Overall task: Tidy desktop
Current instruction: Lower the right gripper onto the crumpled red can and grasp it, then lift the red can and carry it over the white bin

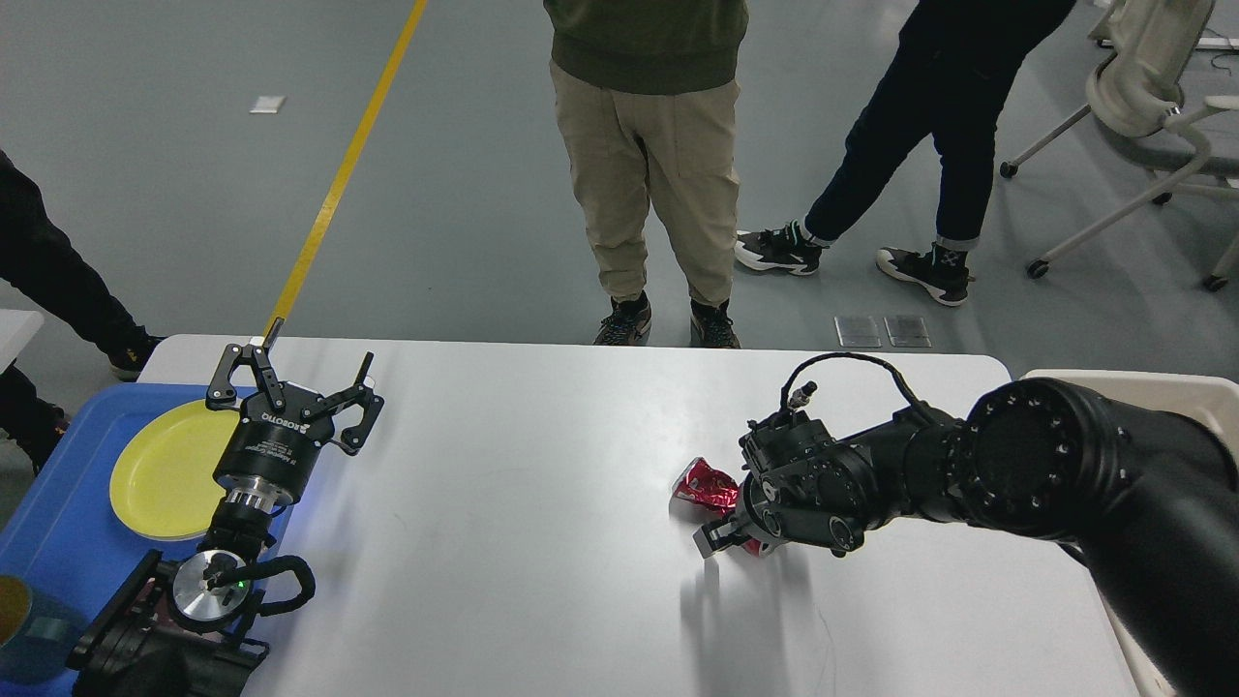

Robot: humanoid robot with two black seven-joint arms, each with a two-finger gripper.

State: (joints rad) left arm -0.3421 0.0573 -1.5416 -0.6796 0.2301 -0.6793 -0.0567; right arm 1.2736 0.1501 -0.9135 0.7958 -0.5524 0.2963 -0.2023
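The white desktop [542,503] fills the lower view. A crushed red can [702,481] lies on it right of centre. My right gripper [736,530] points down onto the can, with one finger [711,540] showing at the can's near side. The black wrist hides the other finger and most of the can, so I cannot tell whether the jaws are closed on it. My left gripper [295,382] is open and empty, held above the desktop's left edge, next to the tray.
A blue tray [58,503] at the left holds a yellow plate [160,474]. A beige bin [1162,387] stands past the desktop's right edge. One person [644,145] stands at the far edge, another [929,106] walks behind.
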